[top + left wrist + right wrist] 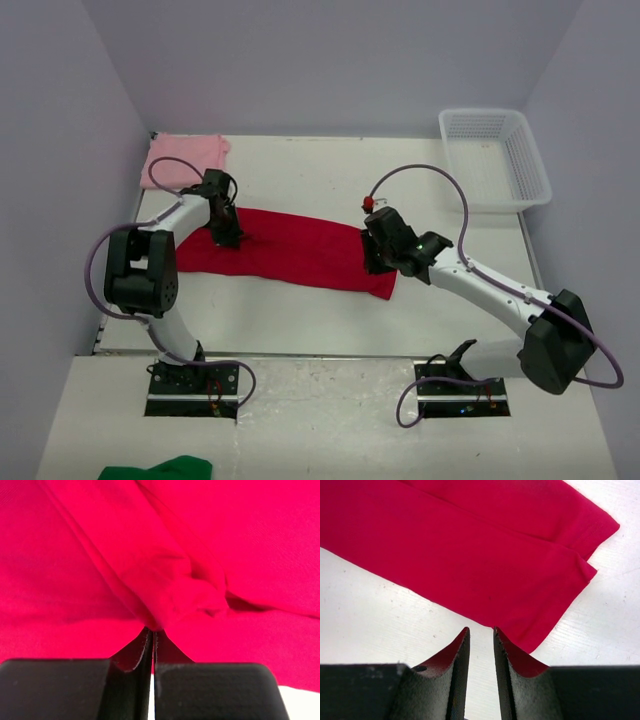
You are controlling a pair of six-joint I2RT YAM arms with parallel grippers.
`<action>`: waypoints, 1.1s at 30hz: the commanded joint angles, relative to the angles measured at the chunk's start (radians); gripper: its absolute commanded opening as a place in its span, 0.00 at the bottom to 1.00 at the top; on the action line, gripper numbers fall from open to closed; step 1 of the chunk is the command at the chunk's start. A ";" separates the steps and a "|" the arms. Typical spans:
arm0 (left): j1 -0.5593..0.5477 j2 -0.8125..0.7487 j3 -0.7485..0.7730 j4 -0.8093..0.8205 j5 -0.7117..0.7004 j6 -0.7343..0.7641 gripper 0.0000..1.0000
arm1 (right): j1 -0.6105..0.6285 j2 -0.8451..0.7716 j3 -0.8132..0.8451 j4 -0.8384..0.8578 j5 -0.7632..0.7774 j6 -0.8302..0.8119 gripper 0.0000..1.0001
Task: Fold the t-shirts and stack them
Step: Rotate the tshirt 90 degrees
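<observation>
Table (300, 320) carries the red t-shirt (300, 250) as a long folded band mid-table; pink t-shirt (185, 158) sits folded at the far left corner, well apart. Red cloth looks light, limp, likely to sag and bunch, so take it at edges or corners, both ends together. Left gripper (151, 632) is clenched on a pinch of red fabric. Right gripper (481, 632) hovers at the right end, jaws slightly apart, empty.
</observation>
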 commanded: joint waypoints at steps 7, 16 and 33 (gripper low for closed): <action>0.008 0.131 0.178 0.033 0.003 0.004 0.00 | -0.017 -0.069 -0.046 0.054 -0.030 0.021 0.27; 0.008 0.297 0.386 0.008 0.034 0.021 0.00 | -0.019 -0.074 -0.074 0.075 -0.063 0.043 0.27; -0.082 0.497 0.600 0.030 0.204 0.159 0.00 | -0.021 -0.080 -0.069 0.054 -0.066 0.046 0.27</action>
